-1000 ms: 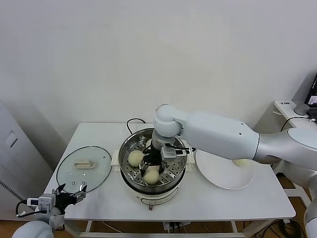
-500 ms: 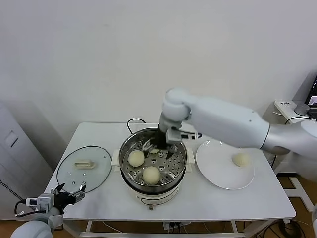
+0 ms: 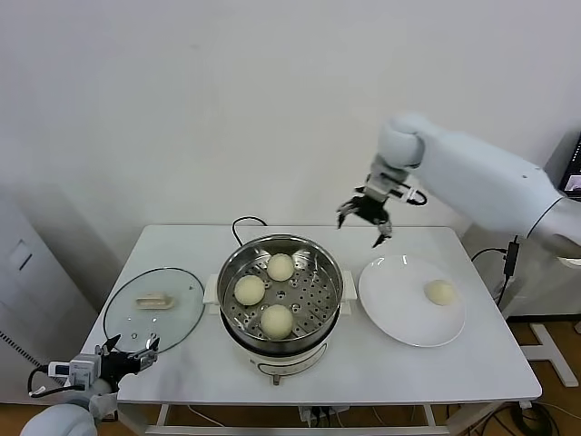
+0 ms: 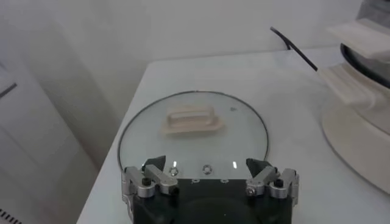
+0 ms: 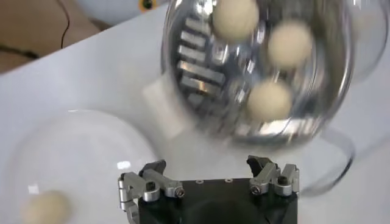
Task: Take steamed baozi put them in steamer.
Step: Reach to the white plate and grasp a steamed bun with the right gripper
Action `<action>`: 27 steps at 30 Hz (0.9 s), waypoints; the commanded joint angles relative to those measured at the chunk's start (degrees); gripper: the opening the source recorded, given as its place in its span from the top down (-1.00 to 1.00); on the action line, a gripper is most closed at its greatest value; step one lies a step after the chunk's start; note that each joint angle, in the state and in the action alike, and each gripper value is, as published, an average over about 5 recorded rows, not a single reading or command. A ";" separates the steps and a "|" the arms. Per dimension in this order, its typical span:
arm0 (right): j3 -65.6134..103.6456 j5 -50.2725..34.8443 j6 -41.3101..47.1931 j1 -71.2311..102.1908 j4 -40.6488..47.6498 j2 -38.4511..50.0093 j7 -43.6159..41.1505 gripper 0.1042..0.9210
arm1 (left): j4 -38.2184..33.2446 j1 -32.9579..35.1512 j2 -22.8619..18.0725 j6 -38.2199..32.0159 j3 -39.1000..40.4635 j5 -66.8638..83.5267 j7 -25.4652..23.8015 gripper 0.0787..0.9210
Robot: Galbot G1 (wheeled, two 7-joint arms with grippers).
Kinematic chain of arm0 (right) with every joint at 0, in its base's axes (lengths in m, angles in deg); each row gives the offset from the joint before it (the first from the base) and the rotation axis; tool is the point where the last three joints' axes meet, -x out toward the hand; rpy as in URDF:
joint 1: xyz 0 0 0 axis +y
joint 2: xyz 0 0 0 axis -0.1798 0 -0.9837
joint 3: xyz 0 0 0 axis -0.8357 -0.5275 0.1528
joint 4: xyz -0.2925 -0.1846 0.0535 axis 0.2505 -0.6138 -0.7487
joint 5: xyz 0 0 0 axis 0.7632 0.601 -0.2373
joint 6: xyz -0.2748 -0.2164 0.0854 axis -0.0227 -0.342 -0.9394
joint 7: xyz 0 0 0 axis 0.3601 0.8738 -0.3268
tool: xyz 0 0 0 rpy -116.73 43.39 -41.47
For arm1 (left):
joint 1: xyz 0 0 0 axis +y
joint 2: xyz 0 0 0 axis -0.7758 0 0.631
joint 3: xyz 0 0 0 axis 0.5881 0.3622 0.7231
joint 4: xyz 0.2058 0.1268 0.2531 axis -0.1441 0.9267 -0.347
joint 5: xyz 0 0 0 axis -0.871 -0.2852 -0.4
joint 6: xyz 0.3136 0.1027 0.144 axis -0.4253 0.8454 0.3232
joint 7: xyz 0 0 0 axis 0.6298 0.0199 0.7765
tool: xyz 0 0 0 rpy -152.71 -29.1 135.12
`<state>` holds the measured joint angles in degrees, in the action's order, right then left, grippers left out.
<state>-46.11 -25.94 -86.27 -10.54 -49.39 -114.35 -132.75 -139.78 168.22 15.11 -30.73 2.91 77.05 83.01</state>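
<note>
A white table (image 3: 472, 363) stands against a plain pale wall (image 3: 227, 109).

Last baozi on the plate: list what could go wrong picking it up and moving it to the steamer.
1. The last baozi is round and smooth on a flat white plate; it may roll or slip as the open right pincer closes on it.
2. Three baozi already fill much of the steamer tray, so the fourth could land on one or the pincer could bump them.
3. The bun looks soft; a hard squeeze might dent it.
</note>
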 commanded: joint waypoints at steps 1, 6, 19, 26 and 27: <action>3.60 1.14 6.45 5.37 19.67 2.13 -1.59 -0.76 | 0.12 -0.06 0.19 -0.06 -0.12 0.15 0.00 -0.77; 8.96 5.65 6.21 11.08 24.15 1.52 -0.34 -0.76 | 0.33 -0.05 0.32 -0.10 -0.23 0.22 -0.02 -0.77; 22.66 19.55 4.03 21.09 32.26 0.76 3.62 -0.76 | 1.19 -1.10 0.90 -0.10 0.21 0.76 -0.07 -0.77; 27.53 23.33 2.57 23.91 35.03 0.19 6.31 -0.76 | 1.50 -1.66 0.97 -0.05 0.70 0.92 -0.08 -0.77; 28.10 23.66 2.45 24.34 35.22 0.08 6.87 -0.76 | 1.51 -1.71 0.97 -0.05 0.78 0.92 -0.09 -0.77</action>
<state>-26.12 -8.87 -83.10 8.36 -19.64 -114.12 -128.63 -138.40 166.85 16.07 -30.83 3.44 77.94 82.95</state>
